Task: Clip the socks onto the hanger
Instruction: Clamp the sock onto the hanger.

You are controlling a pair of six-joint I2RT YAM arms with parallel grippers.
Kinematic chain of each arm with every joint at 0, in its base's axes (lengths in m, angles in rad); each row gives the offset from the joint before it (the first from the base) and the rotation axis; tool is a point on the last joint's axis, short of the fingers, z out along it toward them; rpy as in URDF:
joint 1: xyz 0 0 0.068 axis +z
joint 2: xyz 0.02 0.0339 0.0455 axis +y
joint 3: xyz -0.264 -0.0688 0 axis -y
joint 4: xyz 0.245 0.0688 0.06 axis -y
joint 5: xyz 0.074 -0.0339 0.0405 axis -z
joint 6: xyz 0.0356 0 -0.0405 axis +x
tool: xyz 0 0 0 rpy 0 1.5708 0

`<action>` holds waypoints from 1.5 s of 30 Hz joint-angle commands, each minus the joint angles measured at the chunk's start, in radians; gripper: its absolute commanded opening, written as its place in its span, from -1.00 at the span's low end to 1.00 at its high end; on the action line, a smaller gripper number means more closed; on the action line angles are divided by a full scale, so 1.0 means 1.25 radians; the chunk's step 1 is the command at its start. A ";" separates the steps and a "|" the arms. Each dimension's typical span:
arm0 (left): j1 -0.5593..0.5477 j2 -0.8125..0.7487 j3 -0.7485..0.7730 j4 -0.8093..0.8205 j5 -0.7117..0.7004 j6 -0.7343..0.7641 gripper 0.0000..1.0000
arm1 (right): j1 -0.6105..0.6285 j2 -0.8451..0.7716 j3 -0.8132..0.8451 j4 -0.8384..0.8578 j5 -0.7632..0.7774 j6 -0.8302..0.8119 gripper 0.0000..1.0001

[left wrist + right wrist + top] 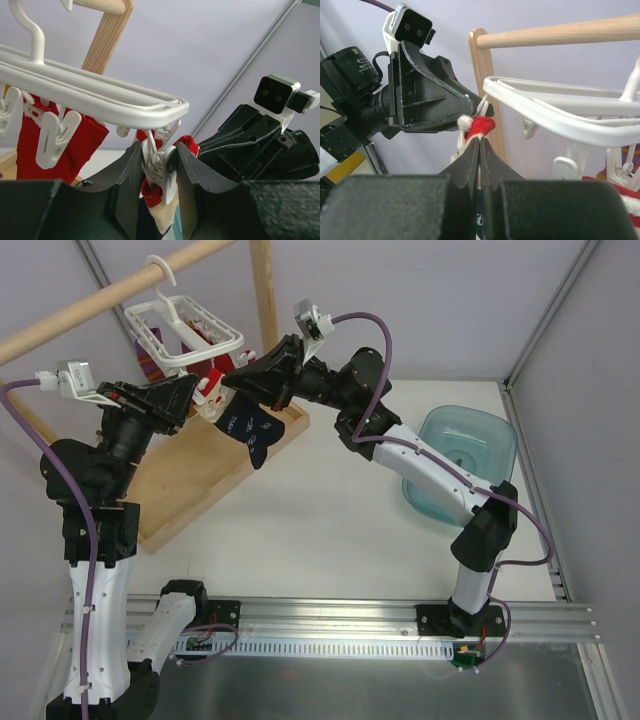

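The white grid hanger (185, 328) hangs by its hook from a wooden rod (110, 292). One dark navy sock (248, 430) with a red-and-white cuff dangles below the hanger's near corner. My left gripper (159, 150) is shut on a white clip (162, 170) under the hanger frame (100, 97), and the sock's cuff (164, 210) sits in that clip's mouth. My right gripper (480, 139) is shut on the red cuff (484, 125), right beside the left gripper (430, 100). The second navy sock is out of view.
Bright red socks (75, 145) hang from other clips, and a purple-orange striped sock (148, 355) hangs at the far side. The rod's wooden upright (265, 290) and base board (200, 480) stand under the hanger. A teal basin (470, 460) sits at the right.
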 commanded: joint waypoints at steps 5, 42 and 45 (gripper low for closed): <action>-0.006 -0.020 0.002 0.041 -0.027 -0.001 -0.52 | 0.000 -0.003 0.044 0.026 0.001 -0.015 -0.99; -0.006 -0.089 0.026 -0.232 -0.124 0.113 0.99 | -0.029 -0.390 -0.181 -0.644 0.273 -0.279 1.00; -0.006 -0.127 -0.022 -0.276 -0.130 0.123 0.98 | -0.051 -0.498 -0.286 -0.702 0.390 -0.278 1.00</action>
